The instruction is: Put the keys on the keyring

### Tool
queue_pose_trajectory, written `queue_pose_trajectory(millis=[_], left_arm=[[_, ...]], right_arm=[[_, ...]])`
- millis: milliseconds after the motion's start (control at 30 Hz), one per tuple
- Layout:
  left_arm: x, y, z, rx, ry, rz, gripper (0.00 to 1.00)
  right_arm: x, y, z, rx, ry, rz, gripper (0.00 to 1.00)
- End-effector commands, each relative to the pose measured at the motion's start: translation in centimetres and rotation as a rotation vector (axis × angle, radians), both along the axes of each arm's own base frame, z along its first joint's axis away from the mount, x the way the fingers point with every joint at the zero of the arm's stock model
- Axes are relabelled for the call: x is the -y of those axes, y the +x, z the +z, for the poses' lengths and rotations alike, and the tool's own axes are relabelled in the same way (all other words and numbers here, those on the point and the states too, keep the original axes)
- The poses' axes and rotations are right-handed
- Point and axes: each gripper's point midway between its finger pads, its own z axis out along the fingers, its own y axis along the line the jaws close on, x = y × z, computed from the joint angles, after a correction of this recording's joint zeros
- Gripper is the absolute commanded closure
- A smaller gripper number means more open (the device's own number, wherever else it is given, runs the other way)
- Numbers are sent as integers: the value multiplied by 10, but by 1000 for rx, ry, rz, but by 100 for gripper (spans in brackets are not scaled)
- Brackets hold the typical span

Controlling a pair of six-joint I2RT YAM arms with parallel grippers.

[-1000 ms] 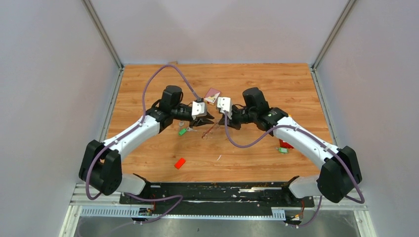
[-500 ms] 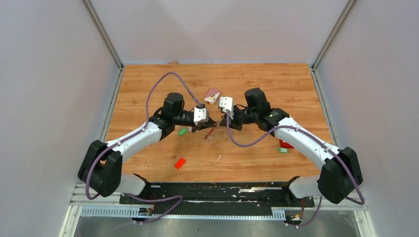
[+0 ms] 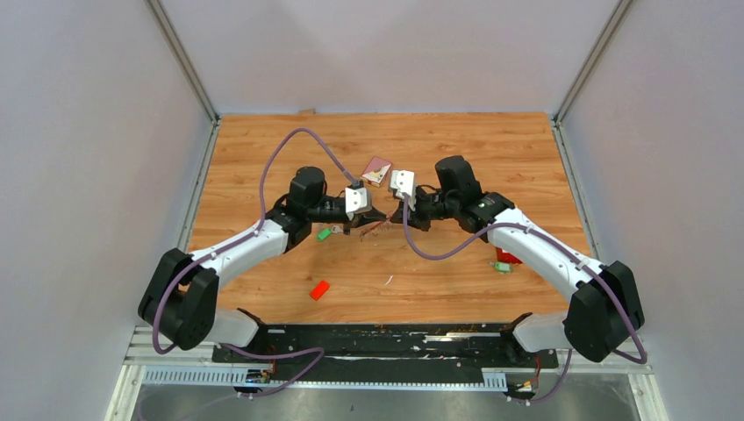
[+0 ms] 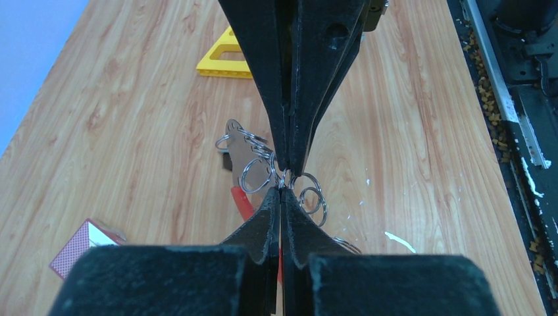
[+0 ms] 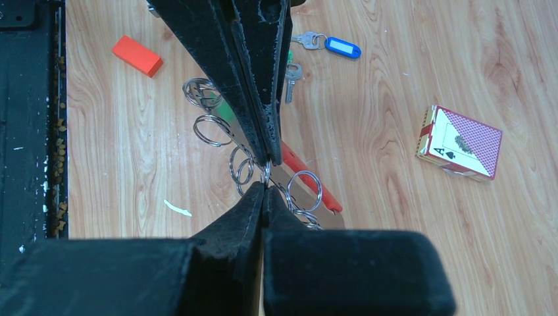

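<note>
The keyring (image 4: 255, 176), a bunch of silver rings on a red curved strap (image 5: 309, 179) and a dark grey strip (image 4: 235, 146), hangs just above the table between both arms. My left gripper (image 4: 281, 188) and right gripper (image 5: 264, 185) meet tip to tip, each shut on a small ring of the bunch (image 3: 377, 226). A green-tagged key (image 3: 325, 233) lies on the wood left of my left gripper. In the right wrist view a blue-tagged key (image 5: 342, 47) and a silver key (image 5: 293, 72) lie beyond the left fingers (image 5: 217, 59).
A card deck (image 3: 377, 169) lies just behind the grippers. A small orange-red block (image 3: 319, 289) sits nearer the bases. A red square block (image 3: 504, 256) rests under the right forearm. A yellow triangular piece (image 4: 227, 62) shows at the far side in the left wrist view.
My left gripper has come down and right to the bunch hanging from the right gripper and closed on a ring. The right arm has barely moved.
</note>
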Motion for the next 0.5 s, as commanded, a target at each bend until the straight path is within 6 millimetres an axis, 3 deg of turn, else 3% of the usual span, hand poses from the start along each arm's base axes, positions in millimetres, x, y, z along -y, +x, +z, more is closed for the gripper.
queue_pose_trajectory(millis=[0,233,333,467], left_arm=[[5,-4,22,46,-54,-20,100],[-11,-6,27,30,122,71,100],[-19,-10,28,11,218,110,100],[-20,-16,38,-5,218,121,100]], right_arm=[[-7,-1,19,48,68,33,99],[2,7,32,86,62,-21,62],[0,4,41,86,85,-6,58],[-5,-3,47,70,120,31,60]])
